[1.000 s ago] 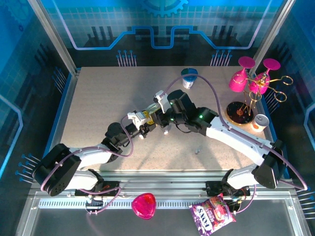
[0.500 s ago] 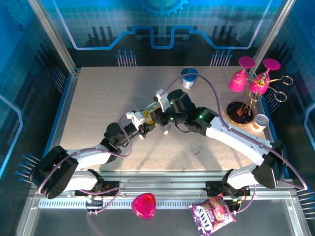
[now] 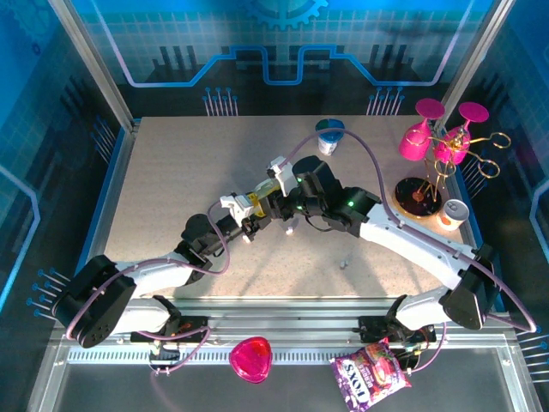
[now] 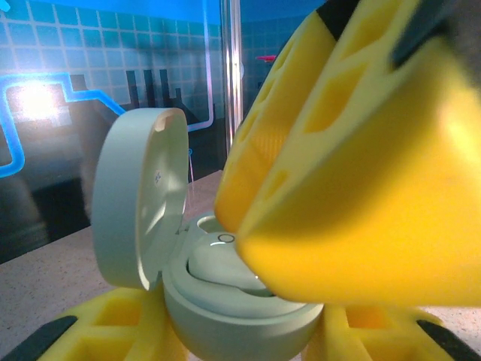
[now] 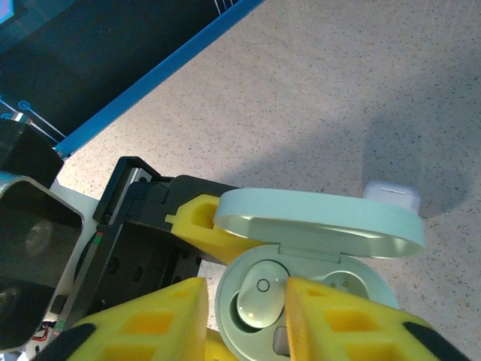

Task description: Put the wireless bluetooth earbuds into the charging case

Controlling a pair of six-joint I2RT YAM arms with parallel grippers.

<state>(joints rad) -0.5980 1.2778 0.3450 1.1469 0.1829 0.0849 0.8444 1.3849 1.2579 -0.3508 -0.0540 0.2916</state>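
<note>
1. Mid-desk, where both arms meet: R hand point(image 5: 246, 295) sits over the charging case point(image 4: 225, 304). Its yellow fingers point(image 5: 150, 323) are parted, one each side of an earbud point(image 5: 259, 289). A gap shows betw. one finger & the bud, so it isn't pinched.
2. The earbud is pale w/ a rounded back & a small ring mark on top. It's seated in one well of the case, w/ a 2nd well point(image 5: 342, 284) just beside it.
3. L hand point(image 4: 240, 335) pinches the charging case low on its body, w/ yellow pads on opposite sides of the base. The case is pale green & oval.
4. Lid point(image 5: 316, 218) is hinged open & stands roughly upright on the far side of the wells, inner face twd the bud.
5. Small white object point(image 5: 391, 197) pokes out just past the lid's edge, partly hidden. Can't tell what it is.
6. Tiny speck point(image 3: 343, 263) lies on the desk point(image 3: 171, 172) nearer the near edge, well apart from the hands. It's too small to ID.
7. At the far edge, abt middle, stands a blue-topped cup point(image 3: 330, 136).
8. Twd the far-right corner is a rack point(image 3: 420, 193) w/ pink glasses point(image 3: 437, 137) hung upside down. A can point(image 3: 452, 215) stands just beside its base.
9. Past the near edge, on the rail area, lie a pink heart-shaped item point(image 3: 250, 359) & a candy bag point(image 3: 369, 375).
</note>
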